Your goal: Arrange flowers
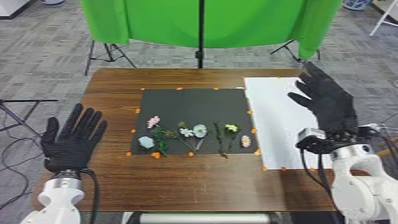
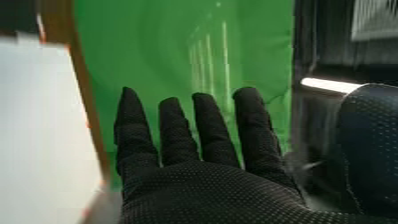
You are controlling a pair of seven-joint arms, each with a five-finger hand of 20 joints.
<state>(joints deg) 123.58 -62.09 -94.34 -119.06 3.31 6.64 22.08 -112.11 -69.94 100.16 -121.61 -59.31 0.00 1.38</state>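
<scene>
Flowers (image 1: 200,131) lay in a loose row on the black sheet (image 1: 188,102), all of them down on the half close to the robot. On the left side of the row I saw a pink flower (image 1: 154,121), with a pale, puffy one (image 1: 146,142) below it and green leaves (image 1: 161,145) beside them. A small white flower (image 1: 187,132) lay just beside a pale round one in the middle, and their thin stems ran down toward the robot. Next came a dark green stem (image 1: 220,139), then a yellow flower (image 1: 232,128). One more pink bloom (image 1: 246,141) lay by the right edge of the sheet.

The left hand (image 1: 69,146) was open over the left side of the brown table (image 1: 178,187). Its fingers were straight and spread a bit, and it was well apart from the flowers. The right hand (image 1: 332,111) was open too, with straight fingers, up over the right side of the white paper (image 1: 271,107). It was not gripping a thing.

The white paper lay to the right of the black sheet. Little orange bits (image 1: 155,155) sat around the edges of the black sheet, and some ran along the white paper too. Past the far edge of the table hung a big green cloth (image 1: 147,22), with a thin black pole (image 1: 201,30) in front of it.
</scene>
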